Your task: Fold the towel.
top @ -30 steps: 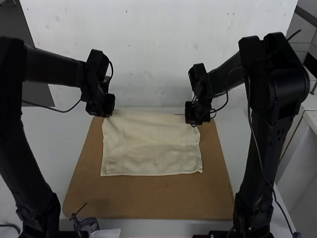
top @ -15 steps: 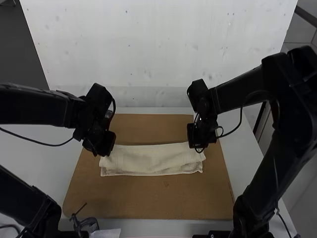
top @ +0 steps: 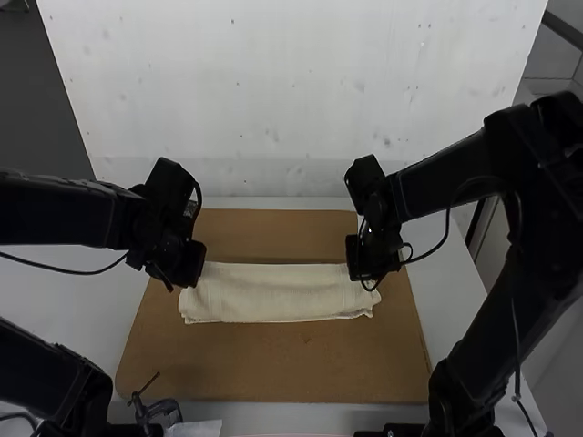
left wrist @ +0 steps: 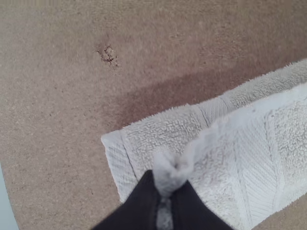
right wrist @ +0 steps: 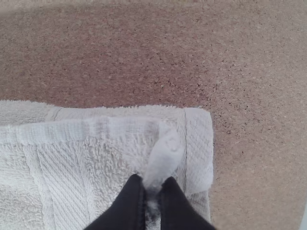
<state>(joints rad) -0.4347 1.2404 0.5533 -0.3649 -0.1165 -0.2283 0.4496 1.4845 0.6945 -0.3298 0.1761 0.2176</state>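
The left gripper [top: 189, 282] and right gripper [top: 363, 276] each have their fingers pressed together on an upper-layer corner of the towel [top: 278, 293], pinching it into a raised peak. The towel, folded over on itself, forms a band across the middle of the cork board [top: 273, 369], its long sides roughly parallel to the board's near and far edges. A metal clamp [top: 162, 410] stands beside the board's near left corner.

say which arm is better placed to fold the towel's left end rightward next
Left, I'd say: its tool grips the towel near that end, while the right tool grips near the other. Left may need to regrip, though, to catch both layers.
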